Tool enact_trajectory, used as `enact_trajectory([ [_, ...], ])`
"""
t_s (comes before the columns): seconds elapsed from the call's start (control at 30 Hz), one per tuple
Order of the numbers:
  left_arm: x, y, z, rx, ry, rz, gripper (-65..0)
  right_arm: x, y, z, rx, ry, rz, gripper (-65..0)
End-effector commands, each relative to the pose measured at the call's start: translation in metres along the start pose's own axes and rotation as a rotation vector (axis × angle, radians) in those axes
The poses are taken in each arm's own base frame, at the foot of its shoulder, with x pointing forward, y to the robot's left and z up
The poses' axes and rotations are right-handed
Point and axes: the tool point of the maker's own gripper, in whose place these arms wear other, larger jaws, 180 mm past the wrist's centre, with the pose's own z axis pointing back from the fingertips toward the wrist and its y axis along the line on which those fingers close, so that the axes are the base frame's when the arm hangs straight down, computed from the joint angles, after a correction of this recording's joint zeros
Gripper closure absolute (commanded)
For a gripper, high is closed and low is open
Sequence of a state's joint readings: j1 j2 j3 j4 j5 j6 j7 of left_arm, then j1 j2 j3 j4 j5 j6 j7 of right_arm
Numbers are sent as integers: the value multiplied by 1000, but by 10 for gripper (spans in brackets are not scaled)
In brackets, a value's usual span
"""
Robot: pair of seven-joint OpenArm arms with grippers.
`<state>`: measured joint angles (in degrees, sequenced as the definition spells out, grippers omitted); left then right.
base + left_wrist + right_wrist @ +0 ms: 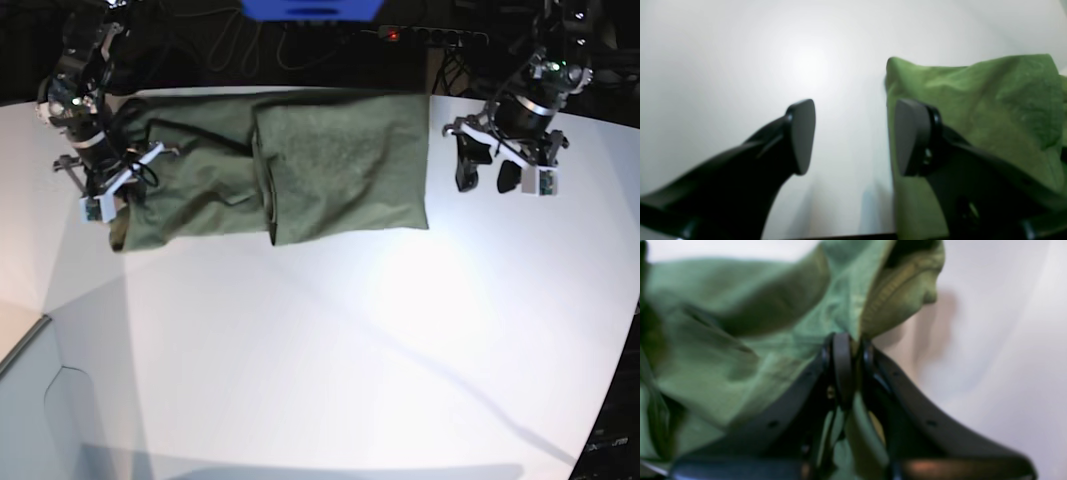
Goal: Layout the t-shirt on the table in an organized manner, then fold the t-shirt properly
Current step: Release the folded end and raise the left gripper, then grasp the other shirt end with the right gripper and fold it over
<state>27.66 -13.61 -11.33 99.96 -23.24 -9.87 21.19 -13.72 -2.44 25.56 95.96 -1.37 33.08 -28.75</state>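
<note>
The olive-green t-shirt (300, 160) lies as a long folded band along the far side of the white table (320, 350). My right gripper (112, 195) is at the shirt's left end. In the right wrist view the right gripper (853, 350) is shut on a pinch of t-shirt (740, 340) beside the ribbed collar (903, 283). My left gripper (487, 180) hovers just off the shirt's right edge, open and holding nothing. In the left wrist view the left gripper (857, 136) straddles the edge of the t-shirt (990, 110), one finger (910, 136) over the cloth.
A blue object (310, 8), a power strip with a red light (395, 35) and cables sit behind the table's far edge. The tabletop drops off at the lower left (40, 320) and curves away at the right.
</note>
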Motion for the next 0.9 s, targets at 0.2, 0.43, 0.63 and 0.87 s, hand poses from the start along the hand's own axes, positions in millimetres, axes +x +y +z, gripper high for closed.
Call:
enact_trajectory([
  [0.2, 0, 2, 7, 1, -10, -7, -363, 46, 55, 30, 90, -155, 53, 0],
  [0.43, -6, 3, 10, 2, 5, -5, -363, 45, 145, 43, 306, -165, 85, 0],
  [0.63, -8, 2, 11, 3, 9, -3, -363, 61, 202, 46, 396, -198, 67, 0],
  [0.87, -9, 3, 11, 5, 12, -10, -363, 63, 256, 24, 487, -172, 117, 0],
])
